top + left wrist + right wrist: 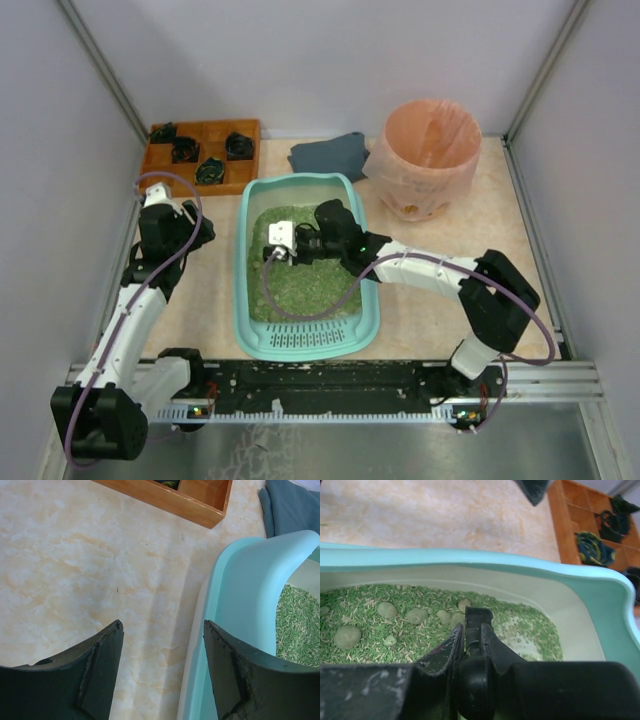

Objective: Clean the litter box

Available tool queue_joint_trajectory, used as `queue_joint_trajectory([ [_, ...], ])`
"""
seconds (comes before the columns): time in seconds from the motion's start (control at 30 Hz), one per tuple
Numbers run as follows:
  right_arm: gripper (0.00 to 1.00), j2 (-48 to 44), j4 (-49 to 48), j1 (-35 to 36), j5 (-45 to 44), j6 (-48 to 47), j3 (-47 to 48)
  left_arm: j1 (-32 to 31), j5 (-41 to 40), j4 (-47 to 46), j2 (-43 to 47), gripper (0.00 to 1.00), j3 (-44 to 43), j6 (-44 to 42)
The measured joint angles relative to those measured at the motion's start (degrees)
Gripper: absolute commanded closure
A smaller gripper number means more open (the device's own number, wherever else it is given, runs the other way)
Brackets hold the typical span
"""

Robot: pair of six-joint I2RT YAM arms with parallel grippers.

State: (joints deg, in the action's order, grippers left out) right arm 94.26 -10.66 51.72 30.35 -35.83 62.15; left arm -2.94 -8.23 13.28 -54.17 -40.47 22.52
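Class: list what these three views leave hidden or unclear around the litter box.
- Top view: right arm covers part of the litter in the litter box.
- Right wrist view: right gripper shut on a black part; its fingers hide the rest.
- Top view: black pieces in the wooden tray, too small to identify.

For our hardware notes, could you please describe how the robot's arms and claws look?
The left arm and right arm each have white links, black joints and a looping lilac cable. The left claw and right claw have matte black fingers with scuffed edges.
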Motion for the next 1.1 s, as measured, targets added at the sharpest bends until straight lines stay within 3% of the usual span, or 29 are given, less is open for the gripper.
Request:
queue_joint_trajectory([
  [0.3,1.00,-6.6,-9.6,0.7,-19.6,11.0,-3.7,0.1,3.0,-0.4,-0.4,0.33,0.0,-0.3],
  [0.63,1.00,-6.9,-8.6,0.7,-41.4,41.6,-1.3,0.1,14.1,-3.2,-3.0,0.39,0.0,-2.0],
  [0.87,1.00,-1.2,-11.1,0.6,-48.5,54.1,1.1,0.1,19.6,-4.6,-4.0,0.43,0.0,-2.7],
  [1.1,1.00,5.7,-11.2,0.1,-49.3,55.5,3.5,0.1,24.8,-5.9,-5.6,0.43,0.0,-3.0],
])
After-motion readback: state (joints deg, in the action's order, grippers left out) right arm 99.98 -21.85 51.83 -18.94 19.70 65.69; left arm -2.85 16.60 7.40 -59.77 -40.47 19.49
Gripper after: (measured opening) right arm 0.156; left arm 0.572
